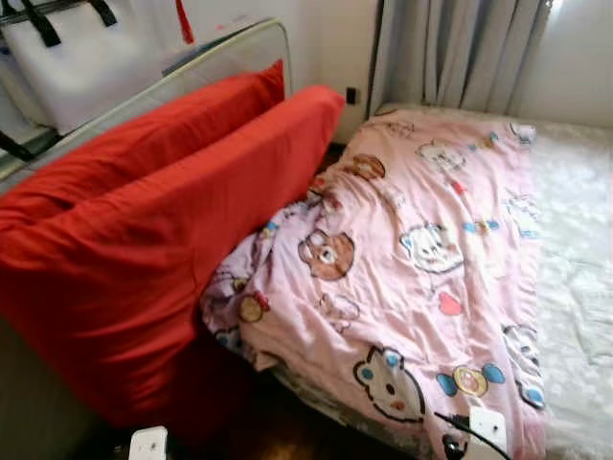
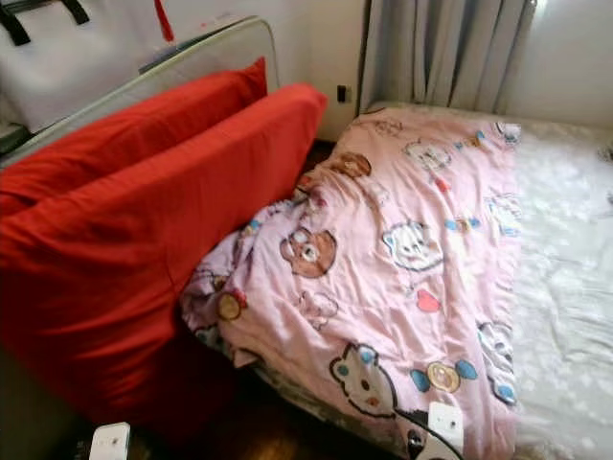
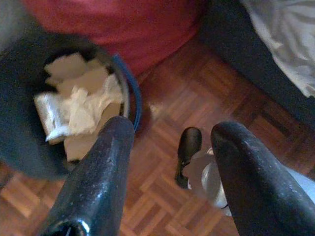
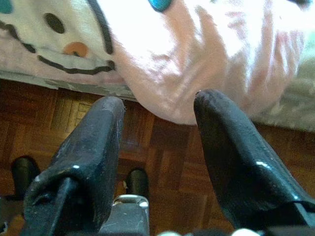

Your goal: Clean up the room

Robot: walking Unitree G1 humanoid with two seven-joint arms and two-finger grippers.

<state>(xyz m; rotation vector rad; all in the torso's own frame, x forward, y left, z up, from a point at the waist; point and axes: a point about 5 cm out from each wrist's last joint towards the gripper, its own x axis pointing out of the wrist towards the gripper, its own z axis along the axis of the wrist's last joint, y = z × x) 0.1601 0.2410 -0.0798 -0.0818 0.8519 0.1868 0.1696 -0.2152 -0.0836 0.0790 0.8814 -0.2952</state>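
While both arms hung low beside the bed, neither had anything to carry: the left gripper [image 3: 170,162] stood with its black fingers spread and empty above the parquet floor [image 3: 197,93], and just beyond it sat a dark bin [image 3: 29,142] stuffed with crumpled paper [image 3: 81,105], likely the place for any rubbish. The right gripper [image 4: 157,147] was spread and empty too, hanging over the wood floor right at the mattress edge, where the pink cartoon quilt [image 1: 412,249] drooped over the side. That quilt lay bunched and crooked across the bed, so straightening it looked like the job at hand. Beside it two big red pillows [image 1: 163,220] leaned against an upright mattress, propped up and not laid flat. Farther off, the white sheet [image 1: 575,240] lay bare, with grey curtains [image 1: 450,53] closing off the corner.
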